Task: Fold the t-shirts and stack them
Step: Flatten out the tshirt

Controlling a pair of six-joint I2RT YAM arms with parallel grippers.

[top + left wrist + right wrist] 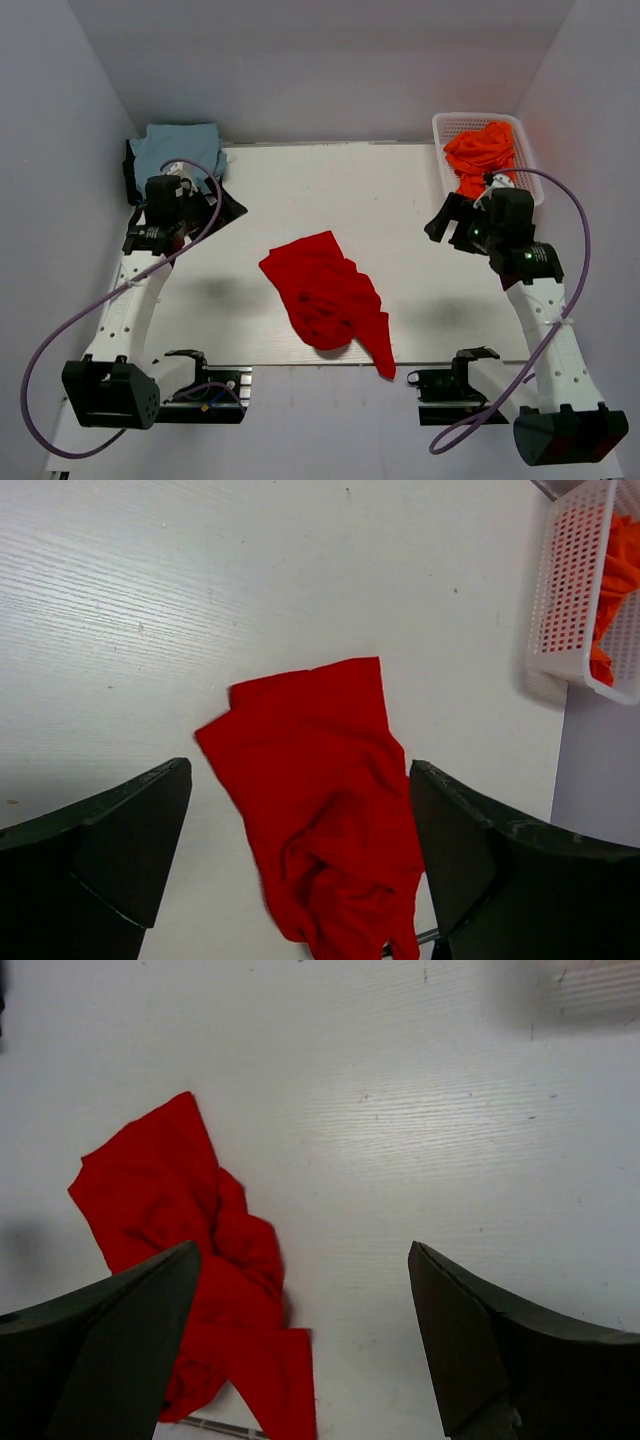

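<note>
White tabletop, faintly grained, closed in by pale grey walls. Bright red cloth t-shirt lies crumpled near the table's middle, a little toward the near edge; one narrow end trails to that edge. It is not folded: creased, bunched, and free of both grippers. Light blue cloth t-shirt sits folded at the far left corner. Orange cloth t-shirts are heaped in a white plastic mesh basket at the far right corner. Left gripper hovers above the table just in front of the blue shirt, pointed toward the red one; its black fingers stand spread wide with nothing gripped. Right gripper hangs beside the basket, well apart from the red shirt; its fingers are likewise parted, grasping nothing. Each wrist view looks down on the red shirt: largely between the parted fingers in the left view, off to the left and partly behind a finger in the right.
</note>
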